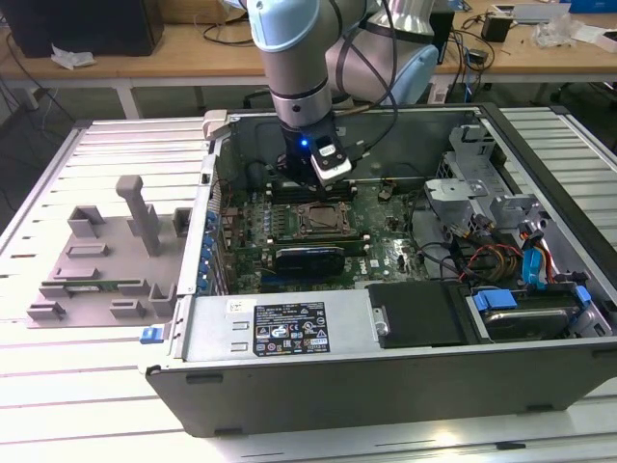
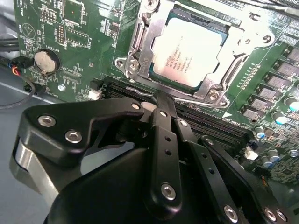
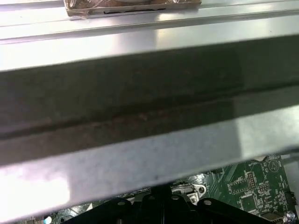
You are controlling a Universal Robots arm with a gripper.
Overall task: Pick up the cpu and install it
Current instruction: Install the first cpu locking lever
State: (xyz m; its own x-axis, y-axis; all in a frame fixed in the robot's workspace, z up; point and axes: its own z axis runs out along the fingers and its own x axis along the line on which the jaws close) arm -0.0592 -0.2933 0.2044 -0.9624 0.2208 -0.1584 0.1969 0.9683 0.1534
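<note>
Cpu point(image 2: 188, 52) first, since it is the thing I am here for: it lies flat in the motherboard socket point(image 2: 140, 44), silver top up, framed by the socket's metal bracket. My gripper point(image 2: 159, 100) hangs just beside that socket over the dark memory slots point(image 2: 215, 123), fingers pressed together with nothing between them. So the chip is out of my hold and already seated, as far as I can judge. I'd treat it as light, stiff and slick on its metal top, with a fragile underside, so any hold belongs on two opposite edges of its thin rim, never on the face. Outward from the socket, the green motherboard point(image 1: 376, 227) spreads inside the open computer case point(image 1: 289, 333). A grey parts tray point(image 1: 101, 260) sits well apart from the socket, outside the case wall.
</note>
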